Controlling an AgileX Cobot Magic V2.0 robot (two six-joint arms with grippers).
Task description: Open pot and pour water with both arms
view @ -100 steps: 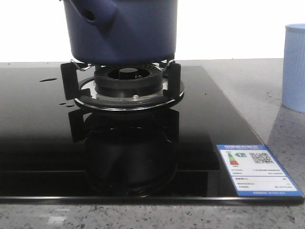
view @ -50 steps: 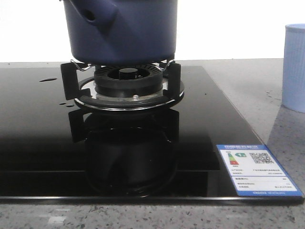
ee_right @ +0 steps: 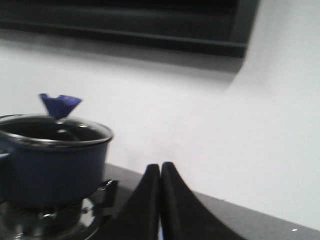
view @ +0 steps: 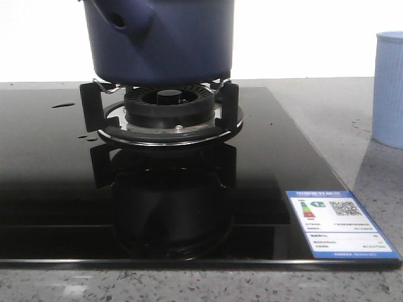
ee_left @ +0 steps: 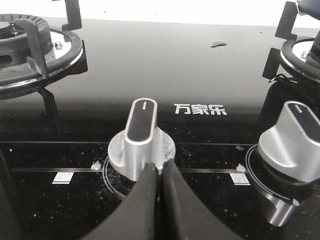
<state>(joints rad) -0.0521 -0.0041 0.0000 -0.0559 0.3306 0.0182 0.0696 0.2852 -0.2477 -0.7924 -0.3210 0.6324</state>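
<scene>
Sitting on the burner stand at the far middle of the black glass hob, the large round navy-blue pot (view: 160,41) wears its glass lid (ee_right: 52,129). The right gripper (ee_right: 160,200), jaws together, is nearer, pot to its left; the left gripper (ee_left: 159,200), jaws together, hovers by a silver knob (ee_left: 140,137).

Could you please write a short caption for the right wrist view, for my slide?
Shut right gripper near the lidded pot on its burner.

front: low, close, facing pot (view: 162,41) | wrists: near hob; right shares pot
</scene>
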